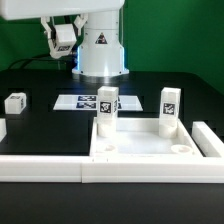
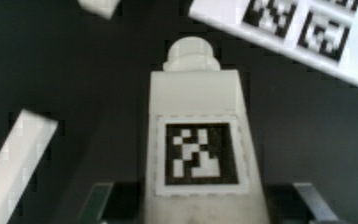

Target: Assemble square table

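The white square tabletop (image 1: 150, 148) lies at the front, right of centre. Two white tagged legs stand upright in its far corners, one on the left (image 1: 107, 106) and one on the right (image 1: 170, 108). A third leg (image 1: 15, 102) rests on the black table at the exterior view's left. My gripper (image 1: 62, 39) hangs high above the table at the back left. In the wrist view the gripper (image 2: 201, 203) is shut on a fourth leg (image 2: 197, 100). That leg's tag (image 2: 197, 152) faces the camera, and its narrow tip points away from the fingers (image 2: 115, 200).
The marker board (image 1: 85, 101) lies flat behind the tabletop and shows blurred in the wrist view (image 2: 300, 25). A long low white border wall (image 1: 40, 166) runs along the front, with side pieces at the right (image 1: 208, 140) and the left edge. The robot base (image 1: 100, 50) stands at the back.
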